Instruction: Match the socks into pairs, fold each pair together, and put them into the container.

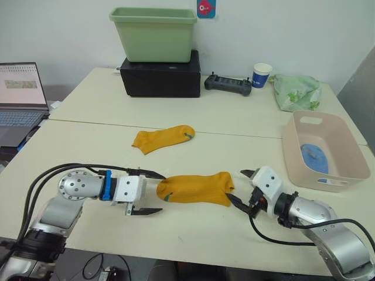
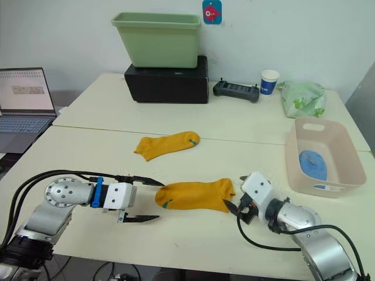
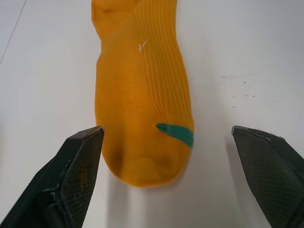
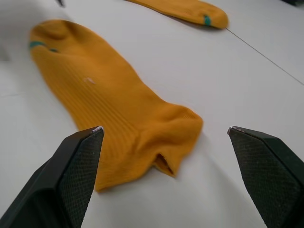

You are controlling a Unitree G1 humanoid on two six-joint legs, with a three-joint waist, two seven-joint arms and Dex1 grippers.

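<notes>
A mustard sock lies flat on the desk between the two grippers; the left gripper stands released, fingers spread either side of the toe; the right gripper, fingers likewise spread, faces the cuff; a second mustard sock lies beyond them; the pink container, holding something blue, sits past the right fingers.

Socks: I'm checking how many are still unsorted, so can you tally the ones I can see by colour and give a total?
Mustard orange: 2, the near sock between the two hands and the far sock, both flat on the table.
Light blue: 1 folded bundle in the pink basin; its sock count cannot be told.
Total: 3 sock items.
</notes>
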